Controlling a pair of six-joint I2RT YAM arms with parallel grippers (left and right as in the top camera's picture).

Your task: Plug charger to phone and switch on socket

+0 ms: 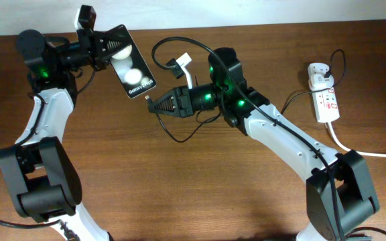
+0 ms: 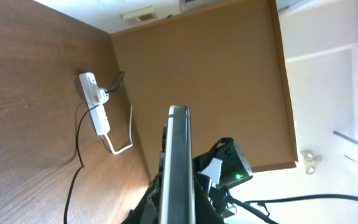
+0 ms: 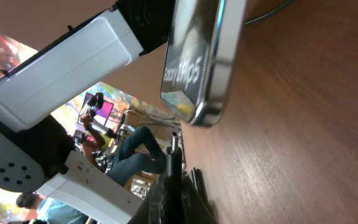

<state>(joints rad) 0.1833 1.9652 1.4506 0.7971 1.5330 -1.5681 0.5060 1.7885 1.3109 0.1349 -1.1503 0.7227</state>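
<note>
The left gripper (image 1: 112, 48) is clamped on the small black glossy rectangular smartphone (image 1: 133, 67), held above the brown wooden table (image 1: 246, 201), while the right gripper (image 1: 156, 104), closed on the thin black charger cable (image 1: 149, 99) at its connector tip, holds it near the lettered end, well apart from the white oblong power strip (image 1: 326, 100).

The counter (image 1: 179, 194) is dark brown wood with a fine grain. The socket (image 1: 327, 104), a white oblong strip with red markings, lies flat on it. A white plug adapter (image 1: 319, 72) sits in the socket's far end. The socket's thick white cord (image 1: 357, 152) runs from its near end across the wood. The thin black cable of the charger (image 2: 78, 140) trails over the wood just beside the socket.
</note>
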